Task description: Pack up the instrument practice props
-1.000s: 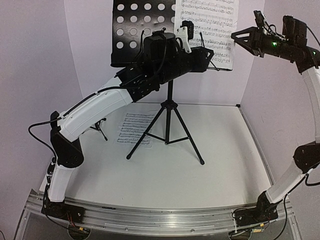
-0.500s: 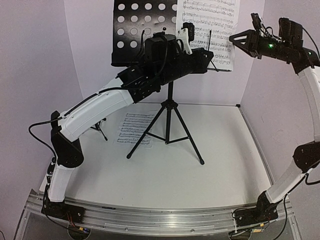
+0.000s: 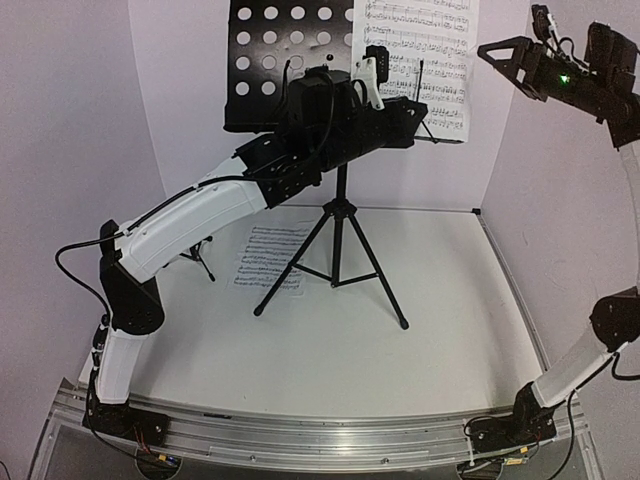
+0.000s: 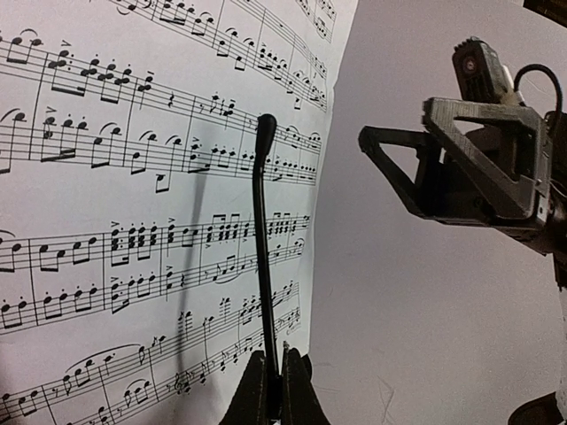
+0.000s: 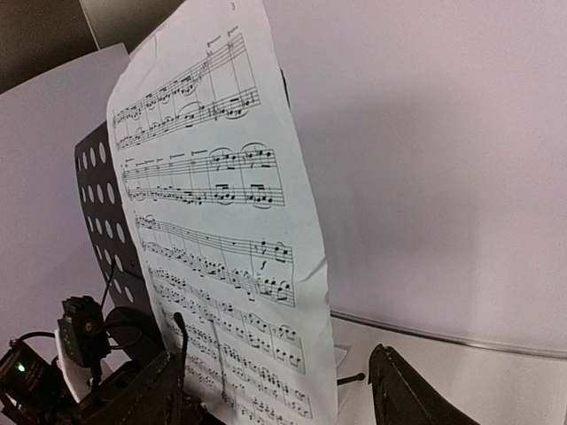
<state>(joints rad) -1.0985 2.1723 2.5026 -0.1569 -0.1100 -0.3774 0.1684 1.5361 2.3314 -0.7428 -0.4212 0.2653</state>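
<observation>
Sheet-music page (image 3: 420,50) leans on the black perforated music stand (image 3: 285,60) at top centre; a second page (image 3: 268,255) lies on the table (image 3: 450,320) below. Left gripper (image 4: 270,390) pinches the stand's retainer wire (image 4: 262,239). Right gripper (image 3: 488,52), upper right, gapes, holding nothing.

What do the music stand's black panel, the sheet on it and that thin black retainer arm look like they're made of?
The black panel is likely painted sheet metal: matte, thin, punched with round holes. The sheet is white printed paper, matte, and its free edge curves. The retainer arm is probably coated metal wire, slim with a rounded tip, though it could be plastic.
</observation>
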